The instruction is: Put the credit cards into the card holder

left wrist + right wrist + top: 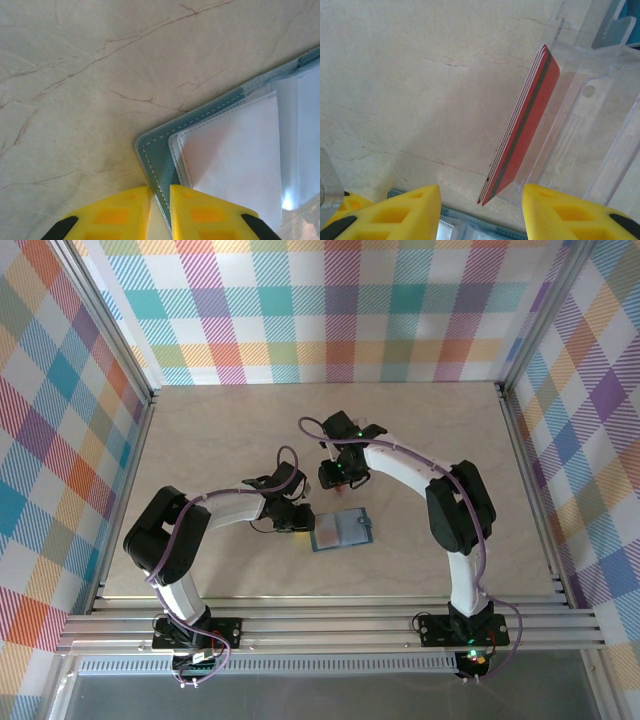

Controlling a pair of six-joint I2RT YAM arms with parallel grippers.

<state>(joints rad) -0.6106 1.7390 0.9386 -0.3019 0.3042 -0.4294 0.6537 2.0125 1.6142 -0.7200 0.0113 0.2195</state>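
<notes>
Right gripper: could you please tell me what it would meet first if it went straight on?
Most likely the stack of thin red plastic cards leaning in the clear plastic case, though depth is unclear.

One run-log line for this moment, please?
left gripper: shut on card holder corner | right gripper: open, aimed at credit cards standing in clear case

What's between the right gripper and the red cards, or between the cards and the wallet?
Nothing visible. The right gripper has its jaws open on either side of the red credit cards, which lean on edge against the clear plastic case. The card holder lies open nearby, its corner pinched by the left gripper.
</notes>
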